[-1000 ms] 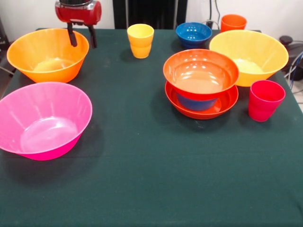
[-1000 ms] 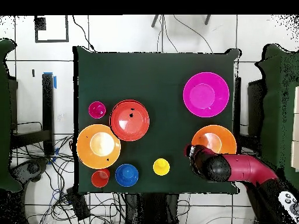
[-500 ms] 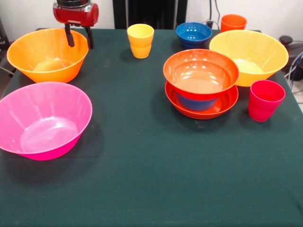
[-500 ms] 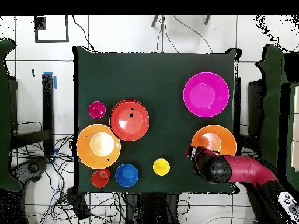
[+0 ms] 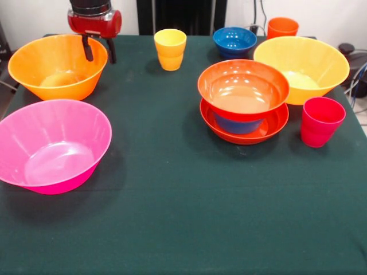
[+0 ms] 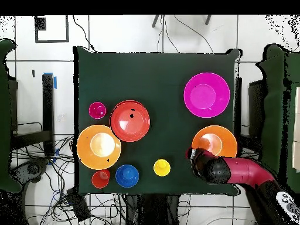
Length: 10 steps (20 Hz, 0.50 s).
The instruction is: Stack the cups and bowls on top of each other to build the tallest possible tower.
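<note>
The large translucent pink bowl (image 5: 53,144) sits nearest the camera in the front view, alone on the green tablecloth (image 5: 183,217) at its left side. Taking that pink bowl as the landmark: well to its right and a little farther back stands the red-pink cup (image 5: 321,121), upright. Just left of the cup is the tower (image 5: 243,103) so far — a shallow red-orange bowl (image 5: 265,129) lowest, a small blue bowl (image 5: 236,124) in it, and a second red-orange bowl (image 5: 243,89) seated on top, open side up. Touching or nearly touching the tower's right side is a large yellow bowl (image 5: 302,67).

Directly behind the pink bowl, close but apart, is the large orange bowl (image 5: 57,66). The gripper (image 5: 99,46) hangs over that bowl's far right rim, its two dark fingers (image 5: 88,47) parted a moderate way with nothing between them — one looks to stand inside the rim, the other outside.

Farther back, to the pink bowl's right, stand the yellow cup (image 5: 170,49), then a second small blue bowl (image 5: 234,41), then the orange cup (image 5: 282,27) at the cloth's far edge.
</note>
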Each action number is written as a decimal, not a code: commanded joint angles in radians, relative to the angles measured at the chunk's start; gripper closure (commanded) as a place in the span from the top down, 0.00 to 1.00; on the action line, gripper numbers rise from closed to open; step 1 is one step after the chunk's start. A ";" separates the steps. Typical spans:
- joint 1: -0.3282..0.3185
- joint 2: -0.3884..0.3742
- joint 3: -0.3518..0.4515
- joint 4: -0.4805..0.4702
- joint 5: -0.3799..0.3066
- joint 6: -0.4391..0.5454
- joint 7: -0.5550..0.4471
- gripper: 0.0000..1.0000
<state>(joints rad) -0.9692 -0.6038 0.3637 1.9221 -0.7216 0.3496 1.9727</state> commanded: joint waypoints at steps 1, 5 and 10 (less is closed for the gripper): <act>0.059 0.045 -0.011 -0.069 -0.045 -0.075 0.038 1.00; 0.058 0.045 -0.011 -0.068 -0.042 -0.077 0.034 1.00; 0.060 0.045 -0.014 -0.071 -0.042 -0.078 0.032 1.00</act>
<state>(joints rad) -0.9685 -0.5914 0.3586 1.9208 -0.7214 0.3211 1.9727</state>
